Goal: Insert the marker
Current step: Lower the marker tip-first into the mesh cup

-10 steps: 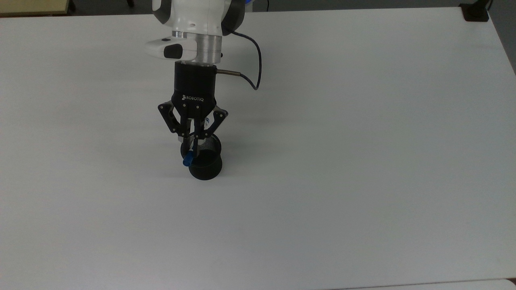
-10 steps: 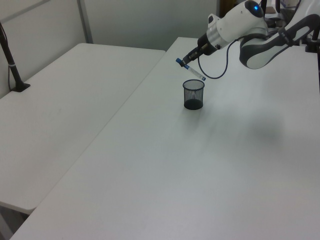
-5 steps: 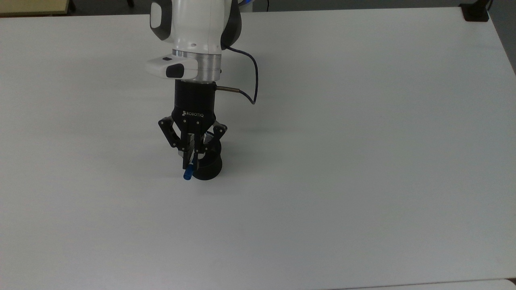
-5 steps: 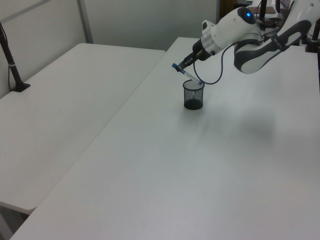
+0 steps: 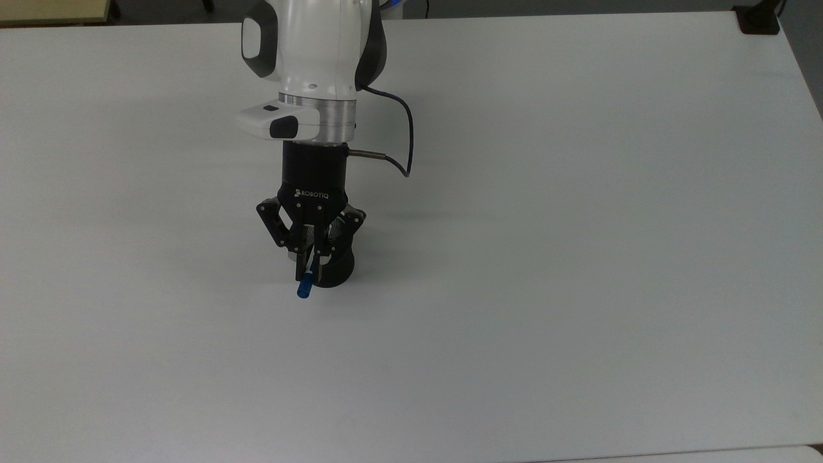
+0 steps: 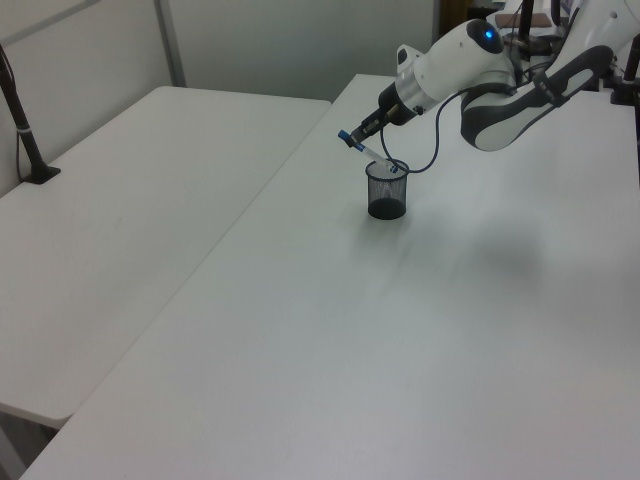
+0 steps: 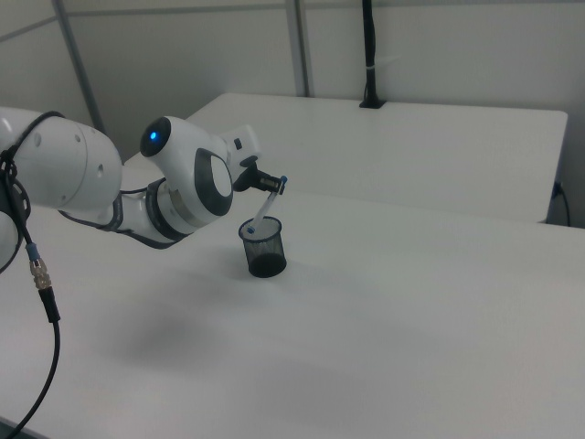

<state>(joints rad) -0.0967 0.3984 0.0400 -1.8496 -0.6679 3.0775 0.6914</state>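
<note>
My gripper [image 5: 311,262] is shut on the marker [image 5: 303,287], a slim white pen whose blue cap sticks out past the fingers. The black mesh cup [image 5: 335,273] stands upright on the white table [image 5: 546,257], mostly under the gripper in the top view. In the left view the marker [image 6: 374,156] slants down from the gripper [image 6: 358,142], and its lower end is at the rim of the cup [image 6: 387,192]. The right view shows the same tilt: the marker [image 7: 265,208] runs from the gripper [image 7: 271,187] down into the mouth of the cup [image 7: 263,249].
A dark cable [image 5: 404,145] loops off the wrist. A second white table [image 6: 150,190] stands beside this one, with a black clamped post [image 6: 22,120] at its edge. This black post [image 7: 368,55] rises at the far table's back. A black clamp [image 5: 759,19] sits at the table corner.
The gripper has moved toward the top view's bottom and come lower over the cup, still holding the marker. The marker's lower end has gone from above the rim into the cup's mouth.
</note>
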